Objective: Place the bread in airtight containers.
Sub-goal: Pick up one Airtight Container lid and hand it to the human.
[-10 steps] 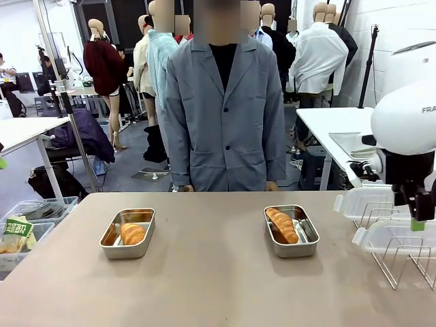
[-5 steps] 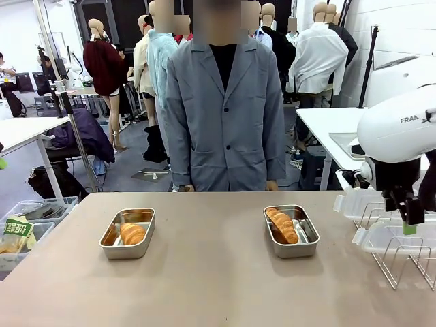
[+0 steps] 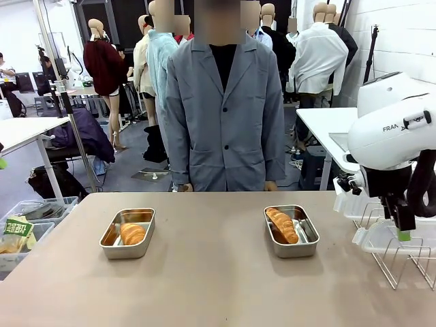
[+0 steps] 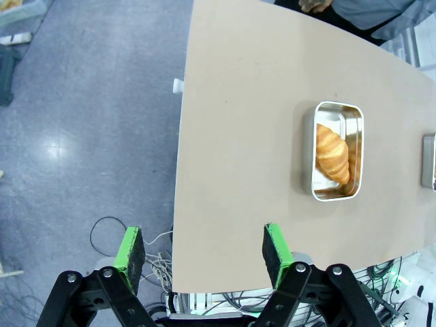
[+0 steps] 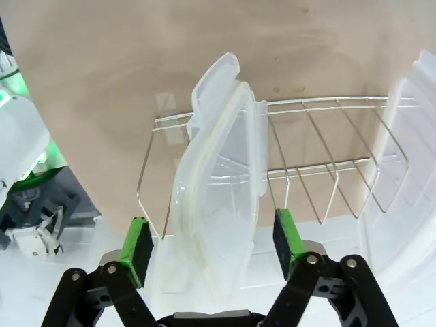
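Observation:
Two steel tubs sit open on the table, the left tub and the right tub, each holding a golden croissant. Two clear lids stand in the wire rack at the right. My right gripper hangs over the nearer lid; in the right wrist view that gripper is open, its green pads on either side of the upright lid, apart from it. My left gripper is open high above the table's edge, with a tub and croissant below.
A person in a grey coat stands at the far side, hands at the table edge. A second lid leans at the rack's far end. The table lies bare between and in front of the tubs. Bins with packets sit off the left side.
My right arm has swung left and its gripper has come down toward the nearer lid in the rack. The tubs, croissants and person have not moved.

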{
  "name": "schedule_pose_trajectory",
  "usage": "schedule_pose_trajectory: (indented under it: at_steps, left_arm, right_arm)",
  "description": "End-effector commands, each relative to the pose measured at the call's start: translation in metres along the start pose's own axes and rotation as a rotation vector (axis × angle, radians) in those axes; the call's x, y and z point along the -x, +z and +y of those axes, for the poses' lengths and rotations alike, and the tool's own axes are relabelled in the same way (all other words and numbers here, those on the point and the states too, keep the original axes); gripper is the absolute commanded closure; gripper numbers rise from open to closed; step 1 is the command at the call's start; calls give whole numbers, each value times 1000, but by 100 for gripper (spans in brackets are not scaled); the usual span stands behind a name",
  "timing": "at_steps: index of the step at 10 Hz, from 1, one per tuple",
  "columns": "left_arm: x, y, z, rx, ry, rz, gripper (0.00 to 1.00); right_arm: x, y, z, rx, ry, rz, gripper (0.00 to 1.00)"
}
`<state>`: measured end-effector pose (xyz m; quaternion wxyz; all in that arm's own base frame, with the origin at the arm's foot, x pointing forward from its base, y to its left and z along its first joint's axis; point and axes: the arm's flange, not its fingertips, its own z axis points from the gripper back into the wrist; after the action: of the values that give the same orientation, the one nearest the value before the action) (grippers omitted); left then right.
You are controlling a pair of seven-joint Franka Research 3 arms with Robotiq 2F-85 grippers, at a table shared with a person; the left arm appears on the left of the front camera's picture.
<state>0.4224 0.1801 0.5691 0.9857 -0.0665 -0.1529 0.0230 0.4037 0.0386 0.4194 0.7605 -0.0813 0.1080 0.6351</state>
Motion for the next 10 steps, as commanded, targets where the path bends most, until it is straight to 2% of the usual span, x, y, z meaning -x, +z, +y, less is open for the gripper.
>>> schedule_pose_trajectory:
  at_steps: [1,4,5,10]
  left_arm:
    - [2,1,0,-25,0,-3,11]
    - [2,1,0,-25,0,-3,11]
    - [2,1,0,-25,0,-3,11]
    - [2,1,0,-25,0,-3,11]
  right_arm:
    - [0,3,-6,17,-19,7,38]
    - [0,5,-6,34,-30,6,97]
    - [0,5,-6,33,-31,2,100]
    - [-1,6,-9,13,-34,-10,100]
